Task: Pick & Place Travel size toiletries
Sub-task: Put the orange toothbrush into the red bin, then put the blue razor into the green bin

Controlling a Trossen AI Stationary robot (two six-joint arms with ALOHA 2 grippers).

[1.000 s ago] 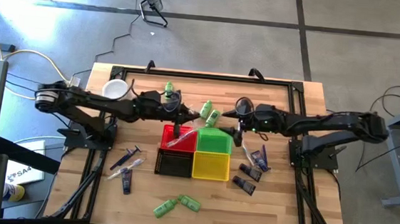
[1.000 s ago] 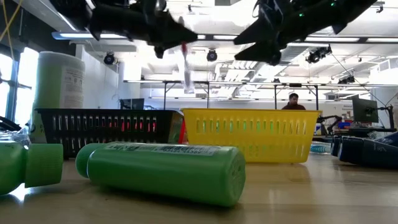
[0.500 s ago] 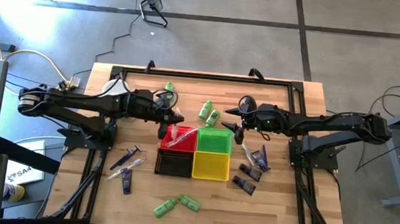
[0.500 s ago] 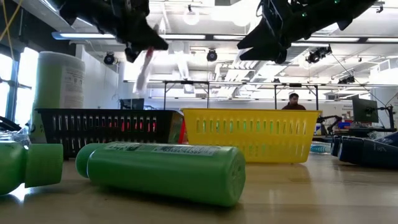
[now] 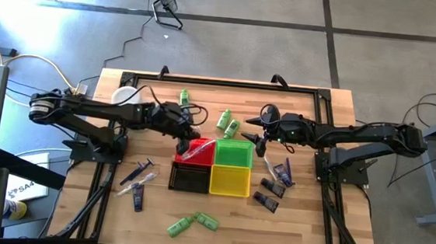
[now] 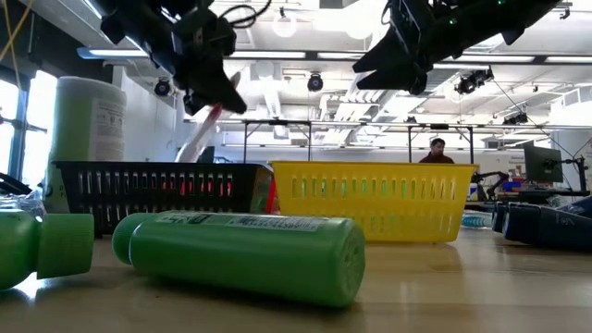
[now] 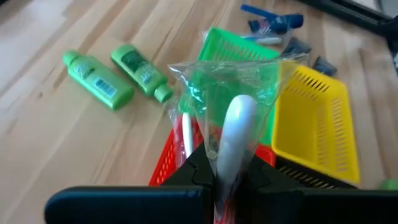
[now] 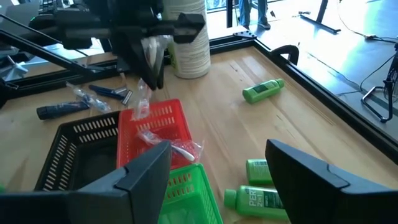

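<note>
Left gripper (image 5: 186, 135) clamped on wrapped toothbrush (image 7: 231, 134), above red basket (image 5: 197, 151). Right gripper (image 5: 262, 143) spread, empty, beside green basket (image 5: 234, 153). Risk: wrapper snags rim, toothbrush lands outside.

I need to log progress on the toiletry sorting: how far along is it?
Early. Done: one wrapped toothbrush already lies in the red basket. In hand: the left pincer, shut on another wrapped toothbrush, is over that red basket. The right pincer waits open beside the green basket. Left: green bottles, more, dark tubes and packets lie on the table.
</note>
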